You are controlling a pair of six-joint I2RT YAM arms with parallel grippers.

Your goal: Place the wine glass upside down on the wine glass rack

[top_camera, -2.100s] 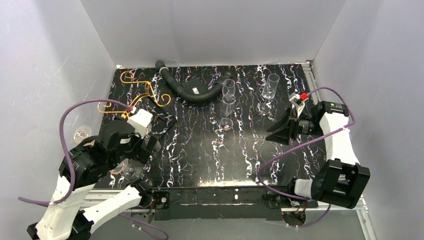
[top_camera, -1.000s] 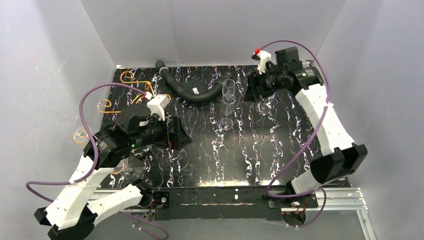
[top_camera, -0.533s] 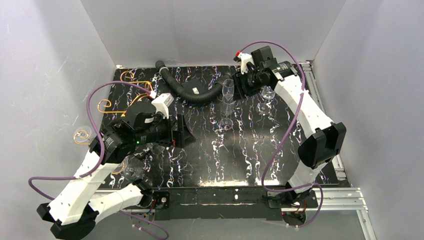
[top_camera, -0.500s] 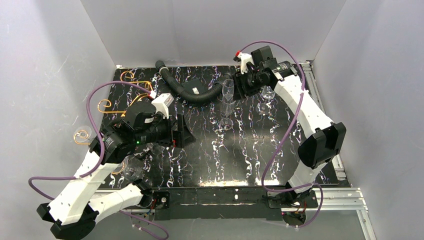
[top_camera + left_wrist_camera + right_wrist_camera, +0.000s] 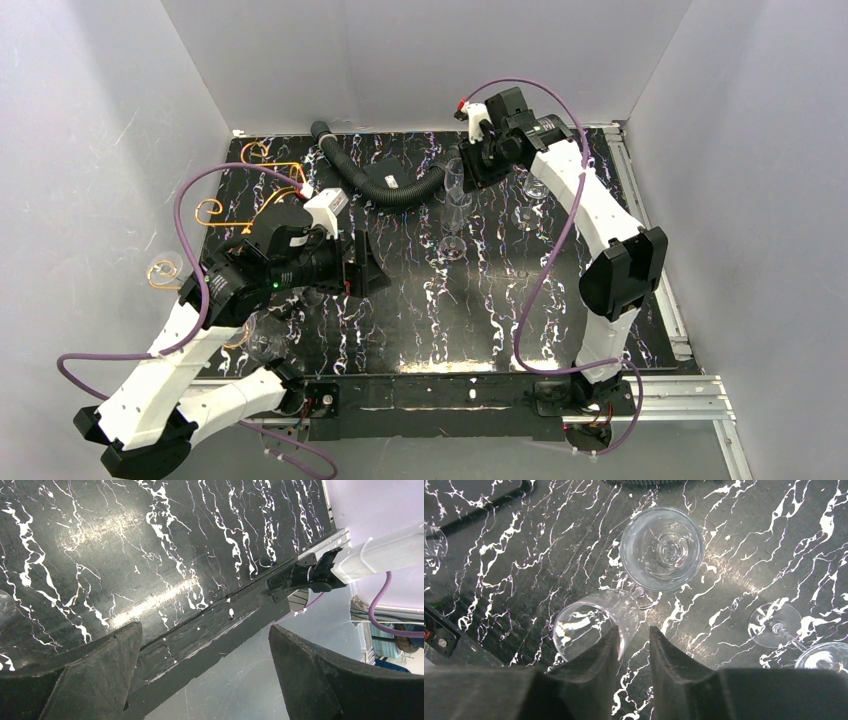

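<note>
Top view: the wine glass (image 5: 456, 185) stands upright, mouth up, long axis vertical, far-centre on the counter (image 5: 400, 320) beside the black hose (image 5: 385, 185). Its outline blurs into a second glass (image 5: 452, 240). The right gripper (image 5: 464, 168) is at its bowl. The left arm hides part of the wine glass rack (image 5: 290, 185).

Left wrist: the left gripper (image 5: 204, 630) has its jaws released, wide apart.

Right wrist: the right gripper (image 5: 634, 632) has its jaws nearly together, the glass rim against one finger. Whether they pinch it, I cannot tell.
</note>
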